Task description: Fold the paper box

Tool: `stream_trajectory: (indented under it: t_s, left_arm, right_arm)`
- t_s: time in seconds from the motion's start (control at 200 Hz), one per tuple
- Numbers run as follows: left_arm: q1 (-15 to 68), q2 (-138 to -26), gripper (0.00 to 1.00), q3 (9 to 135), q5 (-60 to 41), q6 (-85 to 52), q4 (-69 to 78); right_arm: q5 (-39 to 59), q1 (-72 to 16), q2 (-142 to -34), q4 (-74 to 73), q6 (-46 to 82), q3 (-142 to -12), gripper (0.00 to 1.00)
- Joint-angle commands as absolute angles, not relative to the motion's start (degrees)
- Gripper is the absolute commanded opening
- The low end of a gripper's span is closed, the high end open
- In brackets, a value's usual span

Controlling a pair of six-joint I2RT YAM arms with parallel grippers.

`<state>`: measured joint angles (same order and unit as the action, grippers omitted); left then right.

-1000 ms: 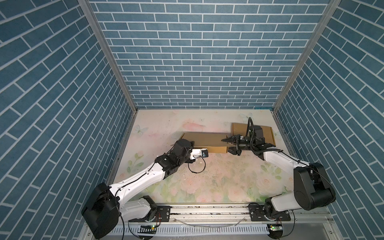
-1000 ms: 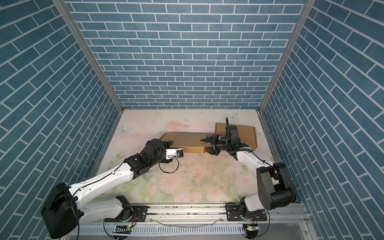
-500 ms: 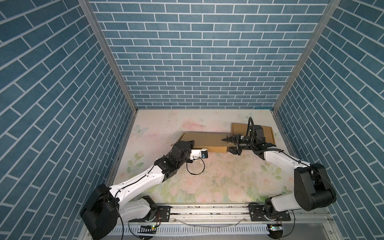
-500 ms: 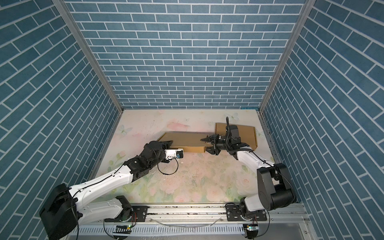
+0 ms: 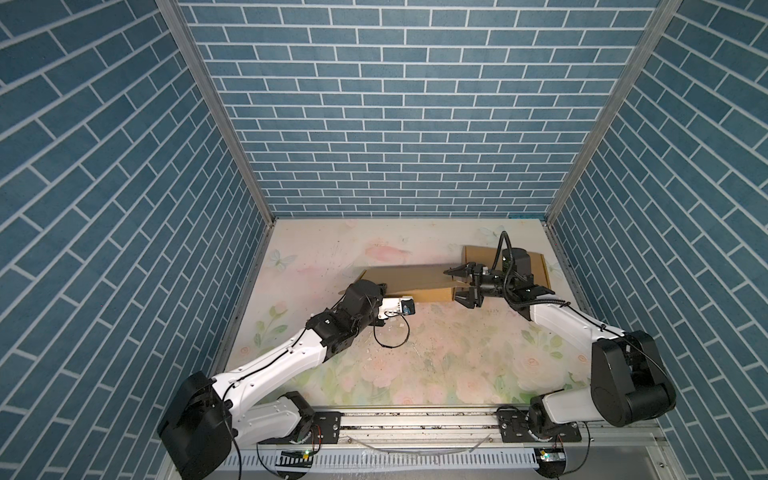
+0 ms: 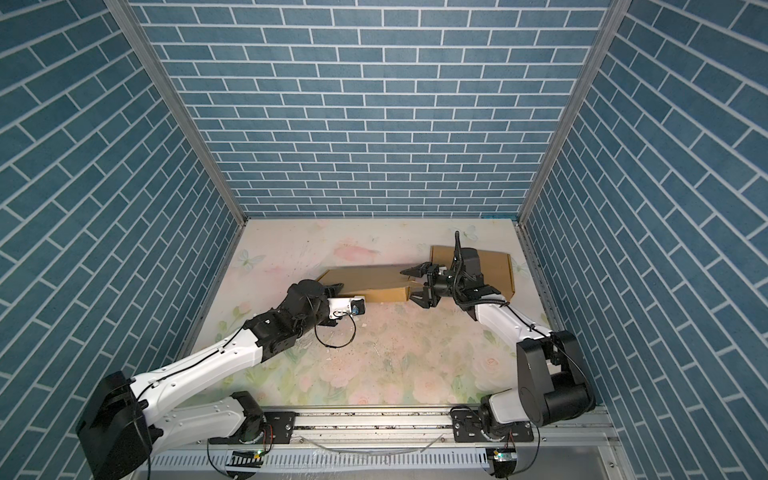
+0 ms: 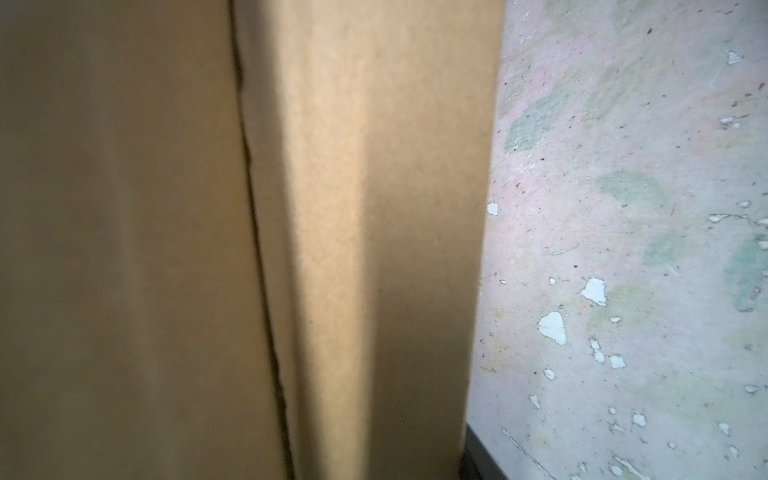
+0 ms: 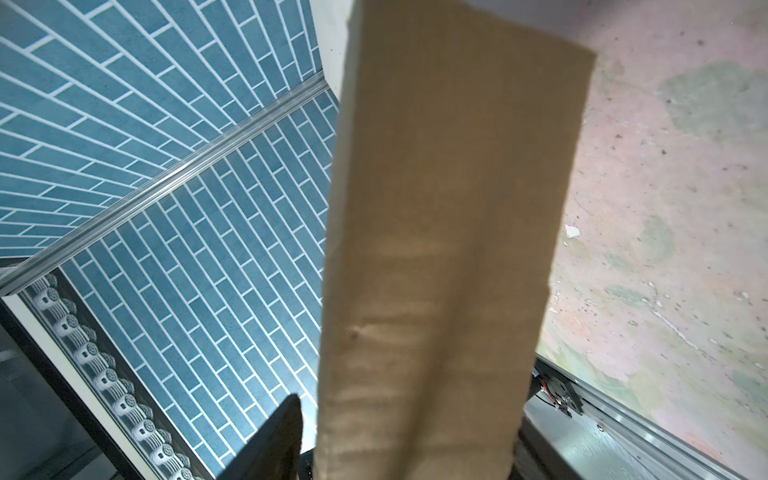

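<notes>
Now | paper box (image 5: 407, 278) part-folded | right pincer (image 5: 455, 286) apart, astride its end | left pincer (image 5: 380, 286): cannot tell

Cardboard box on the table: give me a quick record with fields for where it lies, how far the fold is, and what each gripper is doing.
box: brown cardboard, lying on the flowered table, right of middle, toward the back
fold: unfinished; one long panel raised, flat panel at the right end
left gripper: at the box's left end, cardboard fills its wrist view, grip unclear
right gripper: jaws open, astride the raised panel's right end
</notes>
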<state>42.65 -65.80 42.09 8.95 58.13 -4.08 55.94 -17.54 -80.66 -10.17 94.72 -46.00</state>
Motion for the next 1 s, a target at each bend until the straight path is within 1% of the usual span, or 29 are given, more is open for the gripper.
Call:
stream_trajectory:
  t_s: [0.0, 0.28, 0.35, 0.415, 0.495, 0.575, 0.645, 0.7, 0.805, 0.9, 0.995]
  left_arm:
    - [42.9, -65.3, 0.43, 44.5, 8.4, 56.7, -11.3]
    - [42.8, -65.9, 0.43, 49.3, 5.9, 52.7, -22.7]
    - [42.8, -65.9, 0.43, 50.6, 5.4, 51.8, -25.7]
    - [42.8, -66.2, 0.43, 52.4, 4.2, 50.8, -29.0]
    - [42.5, -67.4, 0.43, 55.5, 2.2, 49.2, -34.1]
    - [42.1, -70.1, 0.43, 59.7, -0.7, 47.5, -40.0]
    - [41.8, -72.8, 0.43, 63.3, -3.6, 46.4, -44.9]
    - [41.7, -75.1, 0.43, 66.1, -4.9, 46.0, -48.6]
    - [40.9, -80.0, 0.44, 72.0, -7.8, 45.0, -54.2]
    - [40.5, -84.3, 0.44, 76.6, -10.4, 44.6, -58.8]
    - [40.5, -87.3, 0.44, 78.9, -11.5, 44.4, -60.7]
  right_arm:
    - [55.5, -16.3, -78.4, -13.5, 96.0, -44.4, 0.71]
    - [56.4, -10.4, -74.8, -10.1, 92.8, -43.5, 0.72]
    - [56.5, -9.2, -73.6, -7.0, 90.3, -43.8, 0.72]
    - [56.2, -7.7, -72.2, -0.6, 84.7, -44.9, 0.72]
    - [53.4, -5.5, -70.0, 11.0, 71.3, -47.9, 0.71]
    - [45.2, -5.0, -66.5, 23.6, 53.0, -52.2, 0.69]
    - [40.3, -5.2, -62.2, 25.6, 42.1, -51.8, 0.69]
    - [38.4, -5.3, -57.9, 23.3, 38.3, -49.3, 0.68]
    - [38.9, -6.7, -52.1, 18.6, 33.6, -45.4, 0.68]
    - [40.6, -8.5, -51.6, 18.8, 32.2, -46.0, 0.69]
    - [38.5, -11.3, -53.5, 23.2, 29.4, -48.4, 0.69]
